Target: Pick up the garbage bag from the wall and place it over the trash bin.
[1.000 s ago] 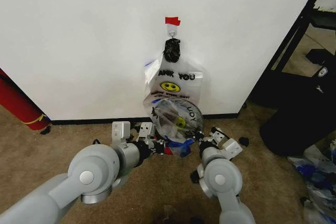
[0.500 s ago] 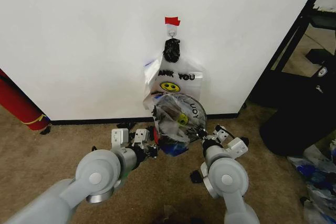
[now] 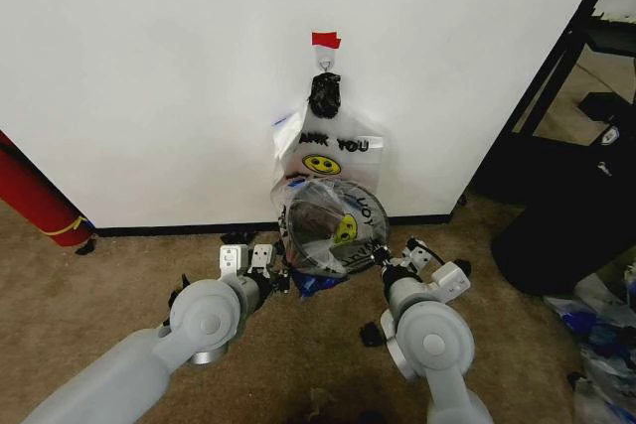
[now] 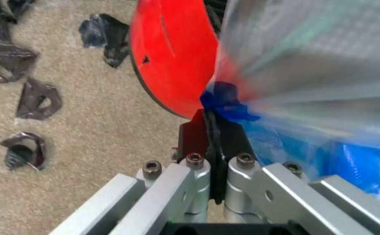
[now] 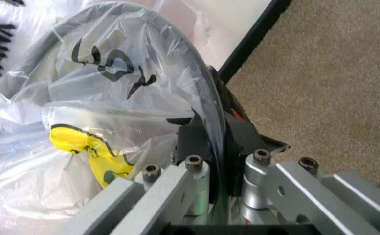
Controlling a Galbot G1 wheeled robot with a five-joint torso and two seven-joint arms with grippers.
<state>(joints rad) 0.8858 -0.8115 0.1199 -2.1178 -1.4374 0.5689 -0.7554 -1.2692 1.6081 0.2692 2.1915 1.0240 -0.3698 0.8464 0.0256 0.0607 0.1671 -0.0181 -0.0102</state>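
White wall [image 3: 179, 67] with a black baseboard [image 3: 179, 229] fills the back, brown carpet [image 3: 109, 275] below. Red tape patch [image 3: 326, 40] sits above a small hook [image 3: 326, 62]; a dark knotted bundle [image 3: 324, 93] hangs on the hook, and a "THANK YOU" smiley bag [image 3: 328, 151] hangs flat against the wall under it. Red cylinder [image 3: 35, 191] leans at far left. Black furniture frame [image 3: 556, 76] and a black bag [image 3: 571, 215] stand at right, with loose plastic bags [image 3: 601, 325] heaped on the carpet at the right edge. Dark scraps [image 4: 27, 98] lie on the carpet in the left wrist view.

Trash bin [image 3: 333, 228] is tilted, mouth toward the camera, held just in front of the baseboard, below the hanging bag. Garbage bag [image 3: 343, 230] is stretched over the bin's rim, yellow smiley and black print showing across the mouth; blue plastic bunches below it. Inside of the bin looks dark through the film; contents cannot be told.

Left hand [image 4: 211, 115] is pinched tight on the blue-tinted edge of the garbage bag, right beside the bin's red base [image 4: 170, 54]. Right hand [image 5: 209, 132] is clamped narrow on the bag film where it wraps the bin rim [image 5: 59, 34]. Both hands flank the bin, left and right.
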